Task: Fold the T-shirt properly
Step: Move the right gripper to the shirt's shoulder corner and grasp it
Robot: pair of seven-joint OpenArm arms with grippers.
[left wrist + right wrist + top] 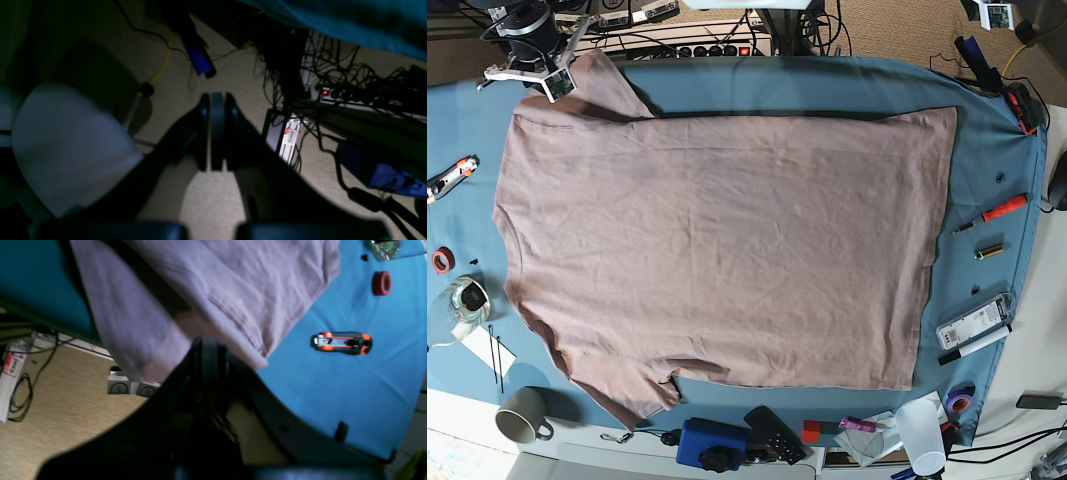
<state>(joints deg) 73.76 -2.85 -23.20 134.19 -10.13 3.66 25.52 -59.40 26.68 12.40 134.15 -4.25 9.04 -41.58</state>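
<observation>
Jaws of the right gripper [208,346] are pressed together above the T-shirt [717,250], over its sleeve corner; whether cloth is pinched between them cannot be told. Jaws of the left gripper [217,110] are likewise pressed together and hold nothing, hanging over the floor [206,200] off the bench.

The T-shirt is dusty mauve, short-sleeved, lightly wrinkled, spread flat and unfolded over most of the bench [827,85]. In the base view one sleeve lies at its upper left corner, the other at its lower left; its hem runs down its right side.

Around the T-shirt on the teal cloth: an orange-and-black cutter [340,341] and a red tape roll [381,282] to its left in the base view, a grey mug [522,415] below its lower left corner, a red-handled screwdriver [997,212] and a marker [972,343] to its right, a white cup [920,428] below its lower right. None lies on the T-shirt.

The right arm [527,45] stands above the upper left sleeve. The left wrist view looks down on cables and a power strip [337,95].
</observation>
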